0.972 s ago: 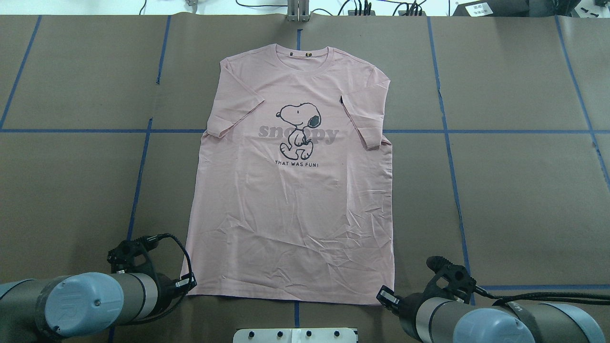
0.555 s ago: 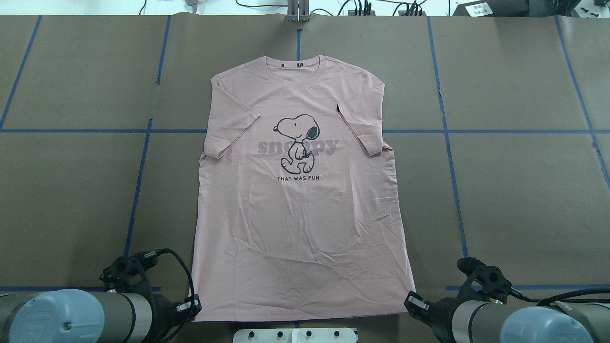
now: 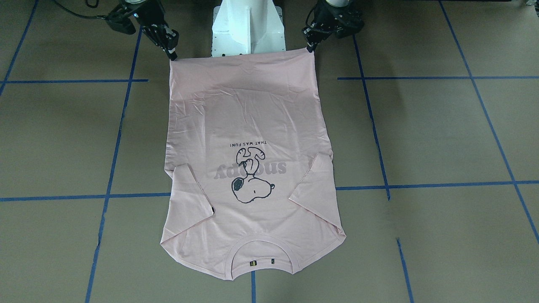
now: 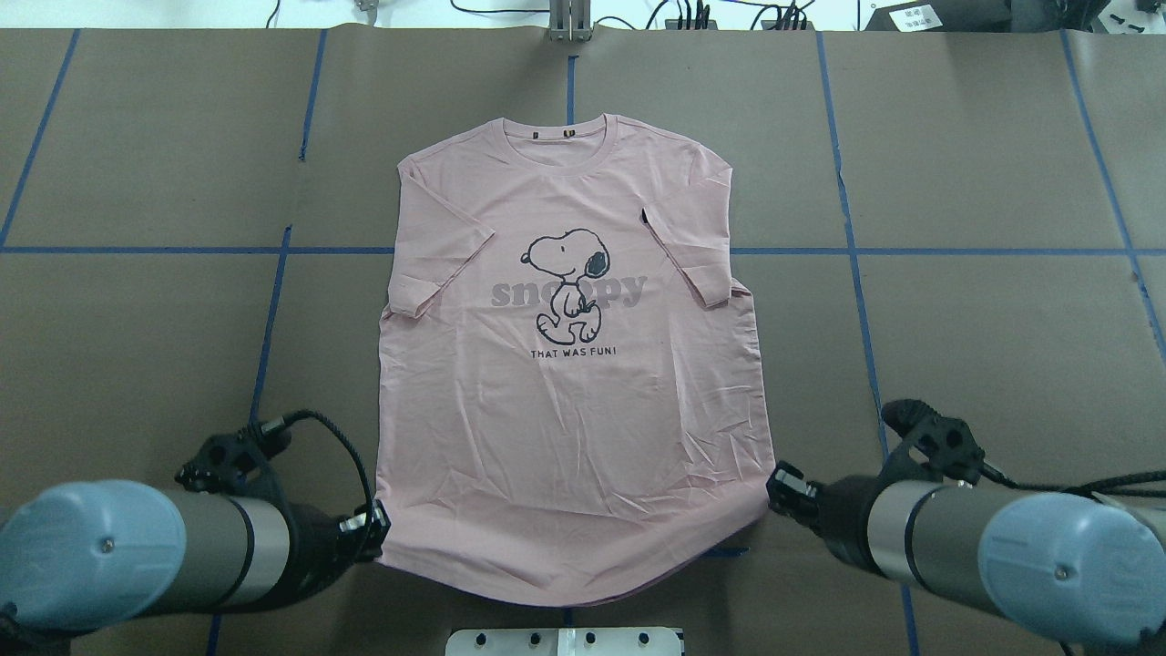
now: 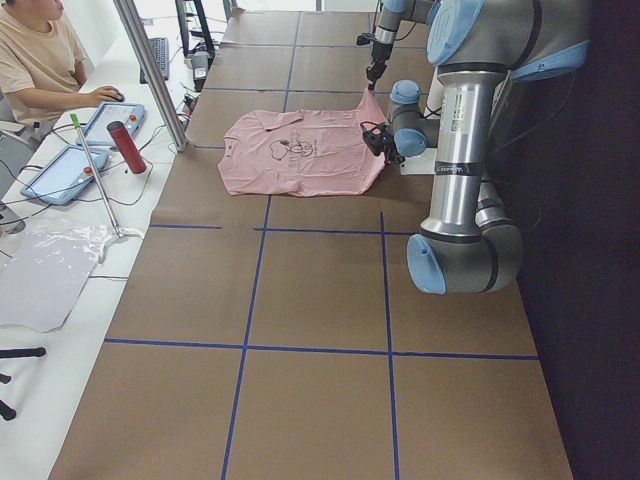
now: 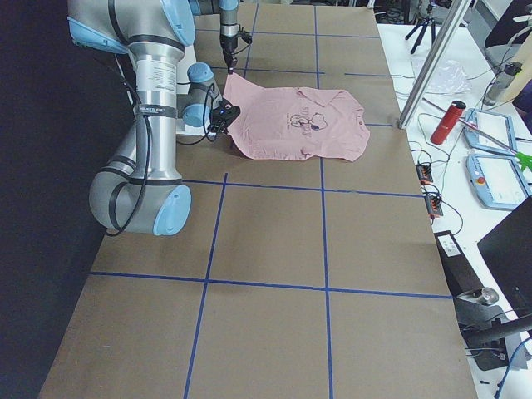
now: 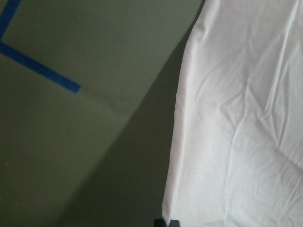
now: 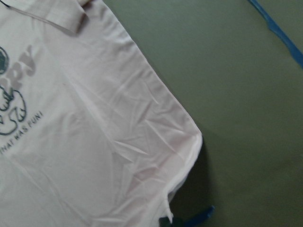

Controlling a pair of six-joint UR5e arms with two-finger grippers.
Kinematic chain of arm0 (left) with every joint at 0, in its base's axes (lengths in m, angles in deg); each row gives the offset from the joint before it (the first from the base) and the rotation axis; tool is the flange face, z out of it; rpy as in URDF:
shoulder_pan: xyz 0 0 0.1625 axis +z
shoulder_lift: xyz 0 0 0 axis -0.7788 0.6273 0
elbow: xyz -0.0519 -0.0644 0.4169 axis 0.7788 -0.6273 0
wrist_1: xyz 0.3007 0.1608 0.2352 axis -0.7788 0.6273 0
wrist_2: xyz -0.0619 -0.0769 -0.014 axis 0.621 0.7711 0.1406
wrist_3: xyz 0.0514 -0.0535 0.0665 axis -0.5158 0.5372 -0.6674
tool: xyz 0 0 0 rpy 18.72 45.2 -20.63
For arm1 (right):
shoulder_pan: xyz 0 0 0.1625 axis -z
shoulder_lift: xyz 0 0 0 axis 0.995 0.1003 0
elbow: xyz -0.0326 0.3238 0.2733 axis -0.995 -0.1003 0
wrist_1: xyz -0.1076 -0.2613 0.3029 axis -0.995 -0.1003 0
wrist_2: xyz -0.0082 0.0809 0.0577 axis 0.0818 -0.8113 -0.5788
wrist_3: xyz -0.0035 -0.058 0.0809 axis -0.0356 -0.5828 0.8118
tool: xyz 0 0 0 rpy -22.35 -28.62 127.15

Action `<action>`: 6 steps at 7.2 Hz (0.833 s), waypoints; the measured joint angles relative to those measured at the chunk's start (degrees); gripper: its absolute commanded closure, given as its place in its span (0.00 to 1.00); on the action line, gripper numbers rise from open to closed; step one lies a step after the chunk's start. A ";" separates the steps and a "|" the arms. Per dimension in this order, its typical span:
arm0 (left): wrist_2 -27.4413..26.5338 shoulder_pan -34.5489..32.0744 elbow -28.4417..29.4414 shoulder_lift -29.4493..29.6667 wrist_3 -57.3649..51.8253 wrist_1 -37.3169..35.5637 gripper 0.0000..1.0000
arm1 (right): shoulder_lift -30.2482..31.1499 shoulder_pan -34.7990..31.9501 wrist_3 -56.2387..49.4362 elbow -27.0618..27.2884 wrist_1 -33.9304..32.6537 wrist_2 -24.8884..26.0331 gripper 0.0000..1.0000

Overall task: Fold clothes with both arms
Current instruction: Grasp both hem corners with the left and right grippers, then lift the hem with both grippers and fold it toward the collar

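Observation:
The pale pink T-shirt [image 4: 565,392] lies print up on the brown table, collar [image 4: 565,132] far from me, both sleeves folded inward. My left gripper [image 4: 375,530] is shut on the hem's left corner. My right gripper [image 4: 776,485] is shut on the hem's right corner. Both corners are held a little above the table and the hem sags between them. In the front view the left gripper [image 3: 310,47] and right gripper [image 3: 172,54] pinch the same corners. The wrist views show cloth [image 7: 236,118] [image 8: 94,142] hanging from the fingertips [image 7: 166,222] [image 8: 166,221] over a shadow.
The white pedestal base [image 3: 246,25] stands just behind the hem. Blue tape lines [image 4: 264,328] cross the brown table cover. In the exterior left view an operator [image 5: 35,60] sits at a side desk with a red bottle [image 5: 125,147] and tablets.
Both grippers first dragged the shirt toward me, hem corners in hand. They have now risen, lifting the corners so the hem sags in a curve.

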 measured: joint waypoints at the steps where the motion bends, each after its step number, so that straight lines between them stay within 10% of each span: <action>1: -0.14 -4.27 1.10 1.60 -2.98 -0.14 1.00 | -4.24 -4.65 -4.31 -3.98 -0.07 -0.11 1.00; 6: -0.59 -21.87 21.42 15.75 -13.56 5.34 1.00 | -24.00 -24.21 -21.08 -27.43 -2.61 -4.75 1.00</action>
